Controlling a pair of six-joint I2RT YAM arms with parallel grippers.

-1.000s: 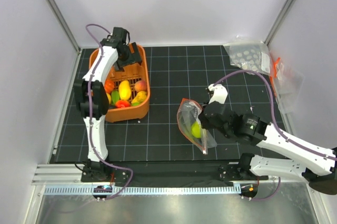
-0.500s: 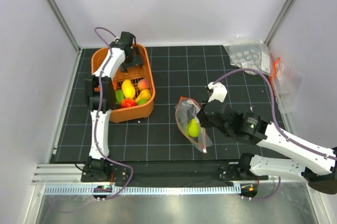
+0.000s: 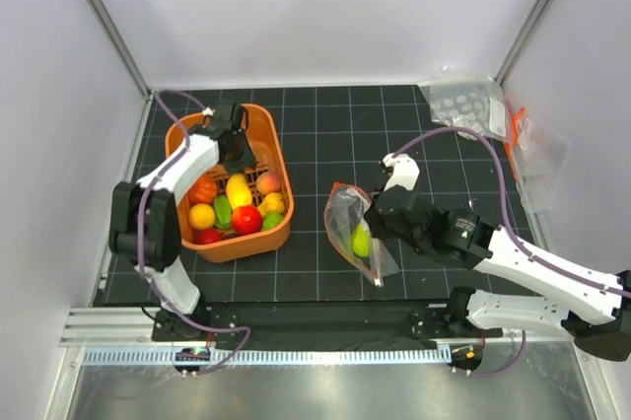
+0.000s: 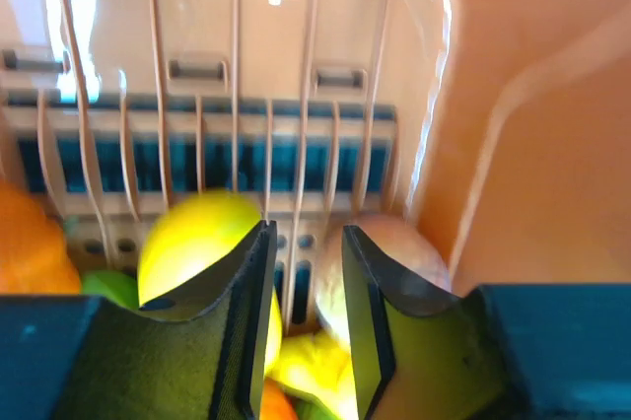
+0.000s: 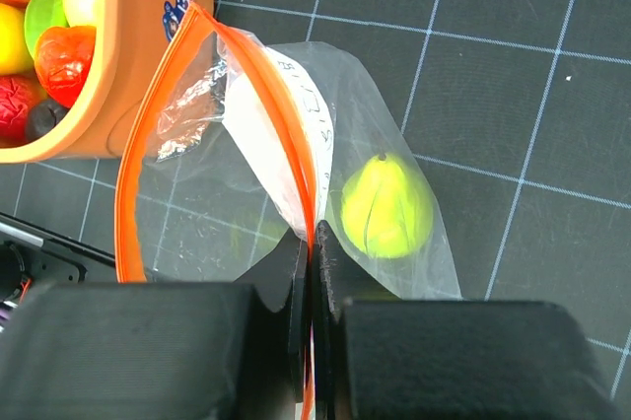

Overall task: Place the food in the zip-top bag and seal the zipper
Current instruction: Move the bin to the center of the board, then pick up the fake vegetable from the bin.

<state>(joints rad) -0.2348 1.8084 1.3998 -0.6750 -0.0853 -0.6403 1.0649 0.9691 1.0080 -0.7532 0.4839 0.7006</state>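
Zip-top bag (image 5: pixel 197 213): on the mat (image 3: pixel 315 114) beside the basket (image 3: pixel 279 156); mouth kept agape for loading.
Zipper (image 5: pixel 279 105): unsealed; rim pinched by the right gripper (image 5: pixel 314 238), fingers pressed together.
Pear (image 5: pixel 386 211): already bagged.
Remaining food (image 3: pixel 237 198): in the basket.
Left gripper (image 4: pixel 304 252): inside the basket, jaws narrowly apart, apparently empty (view blurred), positioned for picking.

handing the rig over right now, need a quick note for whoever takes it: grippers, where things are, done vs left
Left gripper: open, empty, down inside the orange basket over the toy food.
Right gripper: shut on the zip-top bag at its zipper; mouth open.
Done: one yellow-green pear in the bag.
Left: rest of the food, then seal.
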